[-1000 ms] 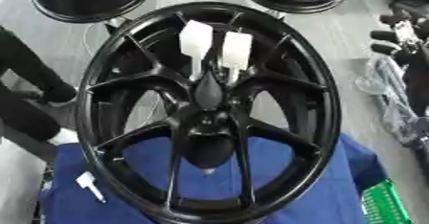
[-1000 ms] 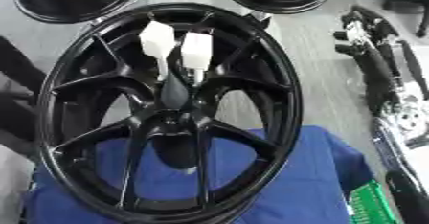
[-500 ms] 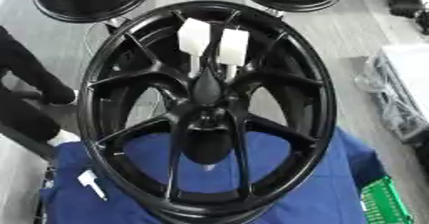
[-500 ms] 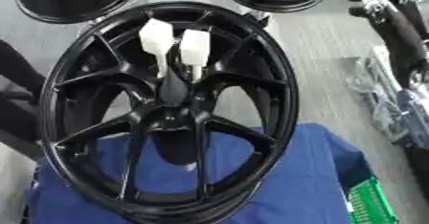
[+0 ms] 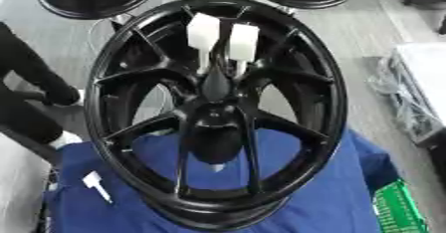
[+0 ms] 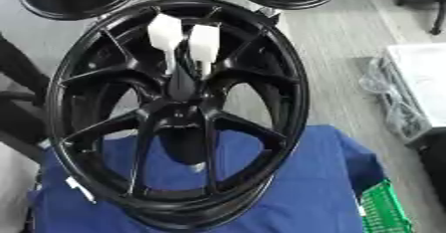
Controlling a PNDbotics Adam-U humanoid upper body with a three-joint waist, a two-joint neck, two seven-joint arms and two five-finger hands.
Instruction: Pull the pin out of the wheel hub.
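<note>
Black wheel hub (image 5: 218, 112) lies flat, face up, on blue cloth (image 5: 313, 202) over surface. Two white pins (image 5: 204, 35) (image 5: 242, 44) sit side by side in upper spokes, stems running down toward centre; seating hidden. Third white pin (image 5: 94, 183) lies on cloth, left of rim. Neither hand in view, state untellable. No readable writing. Green crate (image 6: 383, 212) cut off at lower right; grey floor (image 6: 340, 67) open on right.

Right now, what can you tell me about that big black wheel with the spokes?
The big black spoked wheel looks like glossy painted metal, with thin paired spokes running from a central hub to a round rim. It lies flat, face up, on a blue cloth. Two white block-topped pins stick out near its hub, side by side. No robot hand shows.
</note>
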